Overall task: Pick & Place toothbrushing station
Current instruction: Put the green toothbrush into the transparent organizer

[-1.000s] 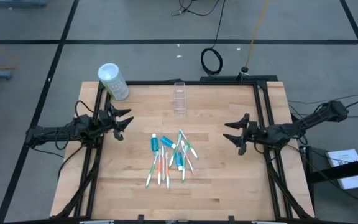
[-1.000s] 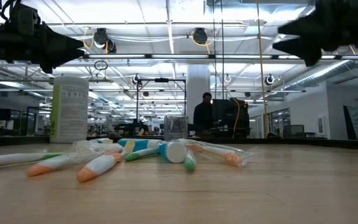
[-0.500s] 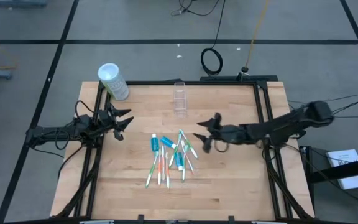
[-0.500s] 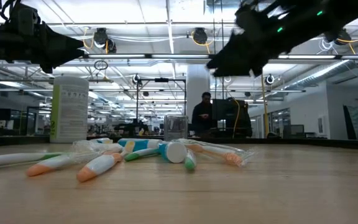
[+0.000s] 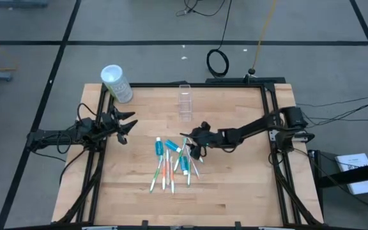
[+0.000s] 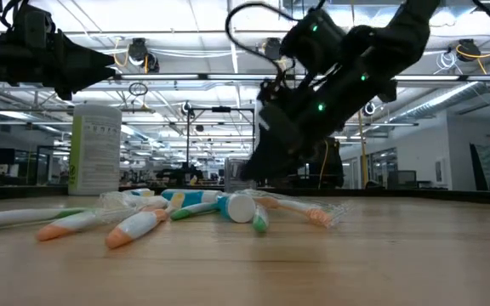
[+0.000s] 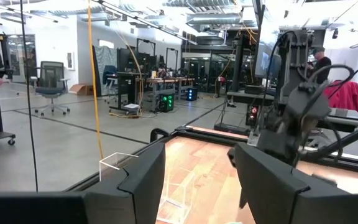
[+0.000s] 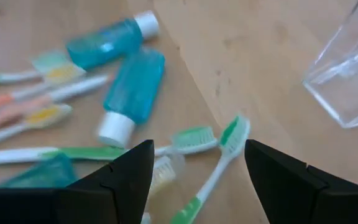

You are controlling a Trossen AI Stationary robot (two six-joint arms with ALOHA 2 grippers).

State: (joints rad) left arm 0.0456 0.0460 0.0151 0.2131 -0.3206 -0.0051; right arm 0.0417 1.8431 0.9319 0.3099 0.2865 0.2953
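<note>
Right gripper [image 5: 193, 145] extended to table centre, fingers spread, nothing between, just above heap of toothbrushes [image 5: 171, 163] w/ blue toothpaste tubes [image 5: 160, 146]. Clear box [image 5: 184, 101] lying near far edge, apart from heap. Left gripper [image 5: 124, 124] parked at left edge, fingers apart, empty. White canister [image 5: 116, 84] at far-left corner.

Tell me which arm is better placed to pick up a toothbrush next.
The right arm. The right gripper hangs open directly over the pile of toothbrushes, green brush heads between its fingers in the wrist view. The left gripper waits open at the table's left edge, away from the pile.
</note>
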